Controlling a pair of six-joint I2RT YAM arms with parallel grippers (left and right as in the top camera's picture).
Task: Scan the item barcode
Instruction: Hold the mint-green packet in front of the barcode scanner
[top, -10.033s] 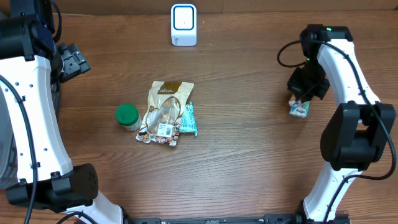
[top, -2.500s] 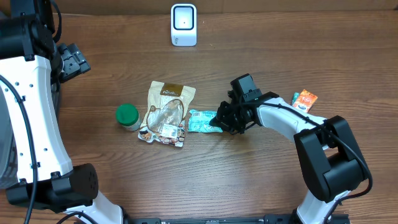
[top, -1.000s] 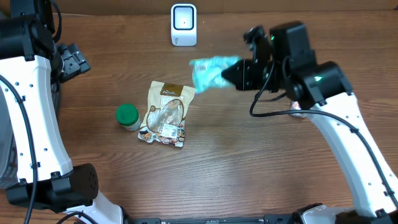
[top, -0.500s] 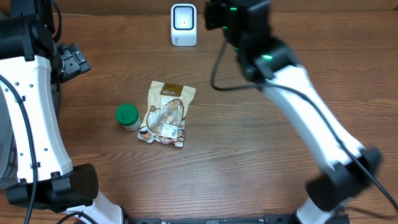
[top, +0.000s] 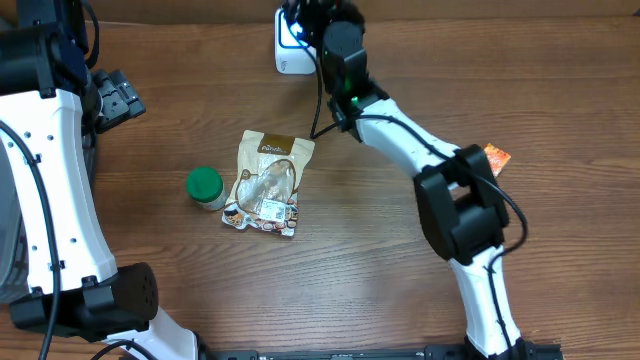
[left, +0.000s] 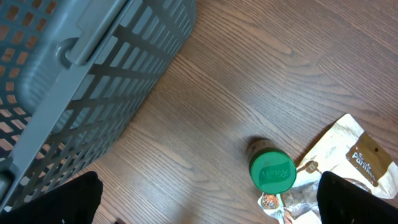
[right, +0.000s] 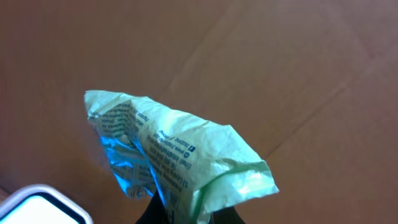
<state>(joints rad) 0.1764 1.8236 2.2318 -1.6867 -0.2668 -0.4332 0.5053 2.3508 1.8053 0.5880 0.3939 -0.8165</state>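
The item, a pale green crinkled packet (right: 180, 155) with small print, fills the right wrist view. My right gripper (right: 186, 215) is shut on its lower edge. Blue light falls on the packet's left side, and the white scanner's corner (right: 43, 206) shows at the bottom left. From overhead, the right gripper (top: 306, 16) hovers over the white scanner (top: 284, 60) at the table's far edge and hides the packet. My left gripper (left: 208, 202) stands open above bare wood at the far left (top: 116, 97), holding nothing.
A green-lidded jar (top: 205, 186) and a brown-and-white pouch (top: 267, 182) lie left of the table's middle. An orange packet (top: 493, 158) lies at the right. A grey slatted basket (left: 81, 68) stands beside the left gripper.
The right arm has swung left and toward the far edge with the green packet, from the table's upper middle to over the scanner. The left arm has not moved.
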